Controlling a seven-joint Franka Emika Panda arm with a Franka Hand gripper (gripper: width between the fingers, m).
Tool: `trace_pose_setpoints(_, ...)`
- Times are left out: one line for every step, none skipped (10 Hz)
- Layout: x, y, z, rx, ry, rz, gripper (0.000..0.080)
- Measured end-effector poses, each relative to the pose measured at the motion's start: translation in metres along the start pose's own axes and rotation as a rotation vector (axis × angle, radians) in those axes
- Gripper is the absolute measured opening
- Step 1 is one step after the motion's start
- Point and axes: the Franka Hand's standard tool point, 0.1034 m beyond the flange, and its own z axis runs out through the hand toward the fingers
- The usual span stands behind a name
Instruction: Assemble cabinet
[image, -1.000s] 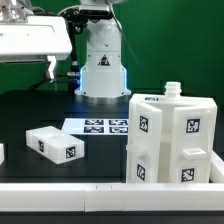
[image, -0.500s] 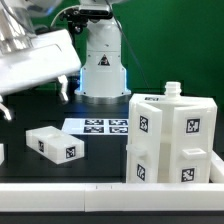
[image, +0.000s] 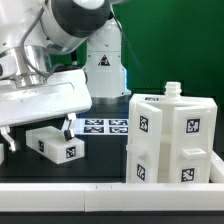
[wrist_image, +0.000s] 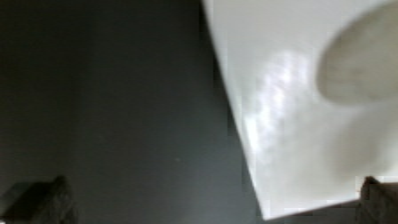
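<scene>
Currently my gripper (image: 37, 135) hangs low over the black table (image: 100, 165) on the exterior view's left. The jaws are spread as wide as they go and hold nothing. One finger (image: 68, 128) shows just above the loose block (image: 55, 146); whether it touches the block cannot be told. The other finger sits at the frame's edge.

The wide spread serves a purpose: the block is broad, and both fingers must clear its sides before any closing. In the wrist view a white surface (wrist_image: 294, 110) fills one side, with dark table beside it. I judge this to be the block, not yet centred between my fingertips.

The cabinet body (image: 170, 140) stands upright on the exterior view's right, well apart from me, presumably placed there to receive parts. The marker board (image: 105, 126) lies flat behind the block.
</scene>
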Motion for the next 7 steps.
trace_pose_setpoints(-0.001,0.000,0.001,0.001,-0.001,0.002,0.0795)
trace_pose_setpoints(-0.001,0.000,0.000,-0.011,0.000,-0.011,0.0795)
trace_pose_setpoints(-0.006,-0.003,-0.004,-0.059,0.006,-0.073,0.0795)
trace_pose_setpoints(-0.008,-0.009,-0.004,-0.051,0.015,-0.130,0.0795)
trace_pose_setpoints(-0.008,-0.011,-0.005,-0.050,0.025,-0.177,0.0795)
trace_pose_setpoints(-0.009,-0.012,-0.006,-0.050,0.028,-0.200,0.0795)
trace_pose_setpoints(-0.012,-0.017,-0.008,-0.043,0.024,-0.207,0.0795)
